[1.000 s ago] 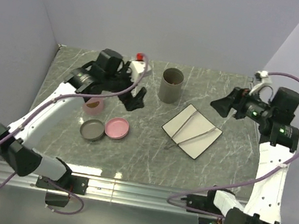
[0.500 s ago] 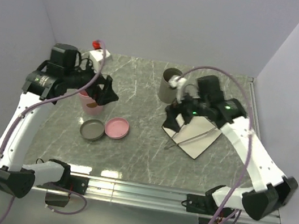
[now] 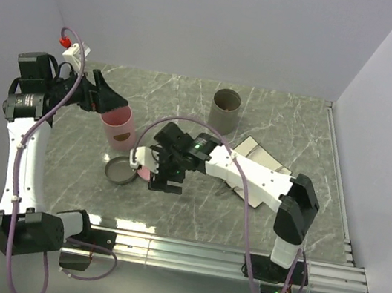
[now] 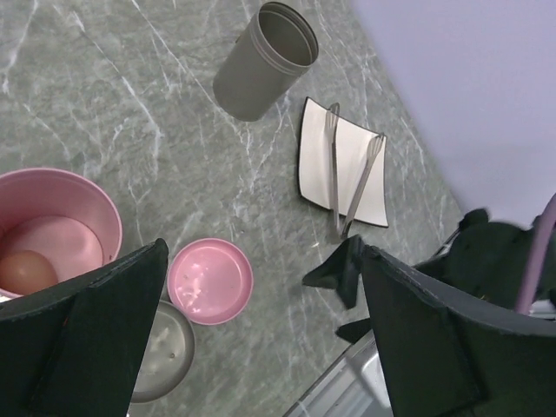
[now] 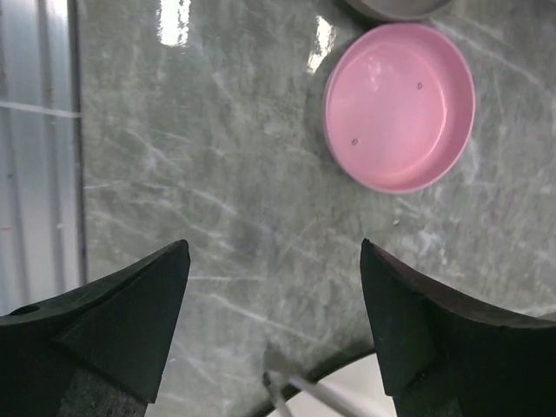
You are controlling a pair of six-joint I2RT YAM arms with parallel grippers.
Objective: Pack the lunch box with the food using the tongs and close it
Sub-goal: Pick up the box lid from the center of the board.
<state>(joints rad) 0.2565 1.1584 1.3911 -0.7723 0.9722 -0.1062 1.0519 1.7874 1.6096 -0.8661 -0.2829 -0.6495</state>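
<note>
Only the left wrist view shows the egg-like ball (image 4: 26,271); left end effector (image 4: 263,252) and right end effector (image 5: 274,248) gape.

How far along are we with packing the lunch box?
Barely started: one brownish ball sits in the pink container. Nothing in hand: left pincer and right pincer are open, empty; the tongs lie on the white plate. Left: grasp tongs, finish packing, fit the pink lid.

One pink tub (image 4: 65,195), one grey cup (image 4: 256,78), two round lids (image 4: 209,281) (image 4: 169,352), one plate (image 4: 317,165), one tongs (image 4: 334,174)
</note>
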